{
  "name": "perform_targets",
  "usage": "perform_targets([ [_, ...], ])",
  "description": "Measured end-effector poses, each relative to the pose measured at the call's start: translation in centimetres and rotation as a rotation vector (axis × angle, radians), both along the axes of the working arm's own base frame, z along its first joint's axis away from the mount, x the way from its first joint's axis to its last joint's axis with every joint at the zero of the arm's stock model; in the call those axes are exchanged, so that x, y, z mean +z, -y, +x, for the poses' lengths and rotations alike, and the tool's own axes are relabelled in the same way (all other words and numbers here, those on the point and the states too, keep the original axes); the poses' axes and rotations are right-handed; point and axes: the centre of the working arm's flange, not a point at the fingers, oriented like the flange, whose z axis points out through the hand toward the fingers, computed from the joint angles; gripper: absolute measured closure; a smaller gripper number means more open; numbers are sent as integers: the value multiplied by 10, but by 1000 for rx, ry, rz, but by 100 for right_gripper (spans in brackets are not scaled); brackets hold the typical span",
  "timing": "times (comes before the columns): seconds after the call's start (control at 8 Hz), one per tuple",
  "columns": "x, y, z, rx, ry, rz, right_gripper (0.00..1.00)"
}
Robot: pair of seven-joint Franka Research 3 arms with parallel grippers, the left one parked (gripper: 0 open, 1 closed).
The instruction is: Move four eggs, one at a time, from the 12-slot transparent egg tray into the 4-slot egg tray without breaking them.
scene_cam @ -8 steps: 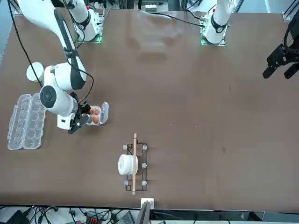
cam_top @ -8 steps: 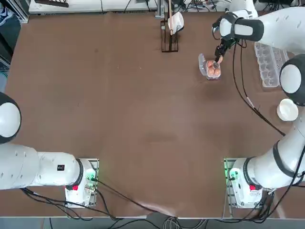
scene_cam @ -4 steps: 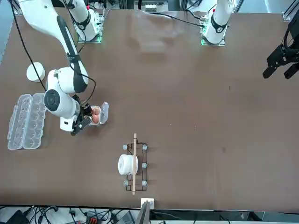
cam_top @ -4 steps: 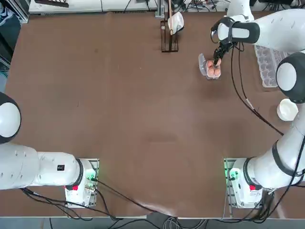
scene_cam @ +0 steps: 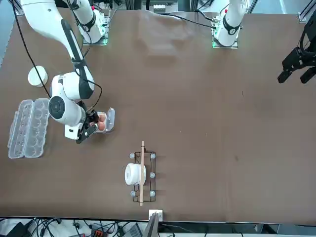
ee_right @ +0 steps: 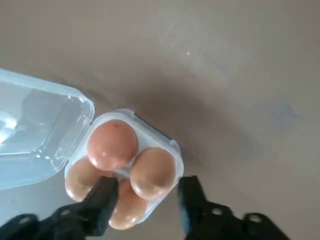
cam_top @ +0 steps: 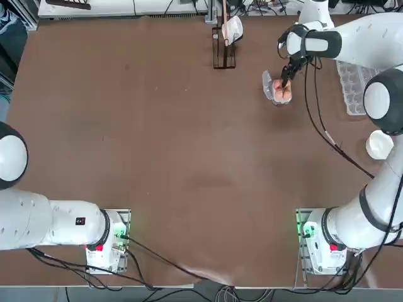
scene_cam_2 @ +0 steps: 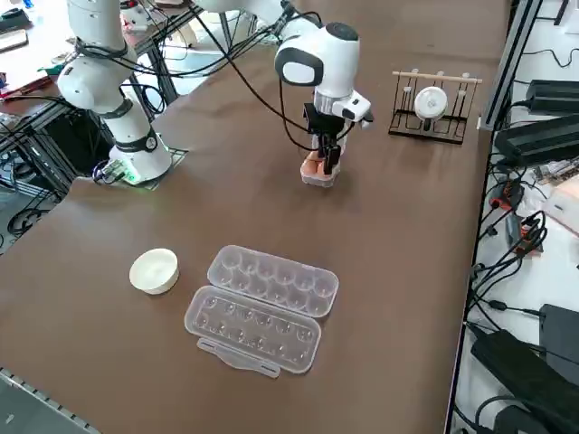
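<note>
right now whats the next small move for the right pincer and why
Probably lift straight up: the right pincer looks open over the 4-slot egg tray, and all four eggs already sit in it.

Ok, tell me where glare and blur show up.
Right wrist view: glare on the open lid, blurred pincer fingers, soft shadow beside the small tray. Top view: pale glare streak on the table near its lower edge.
</note>
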Motion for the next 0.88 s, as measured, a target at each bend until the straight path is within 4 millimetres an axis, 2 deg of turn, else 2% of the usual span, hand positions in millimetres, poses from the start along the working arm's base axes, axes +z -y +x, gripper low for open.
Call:
perform_targets([
  [0.12, 1, 0, 0, -1, 2, 0, 1],
  [0.38, 18, 4, 5, -12, 33, 2, 0],
  [0.62, 55, 12, 9, -117, 78, -3, 0],
  [0.88, 103, 10, 7, -259, 105, -7, 0],
])
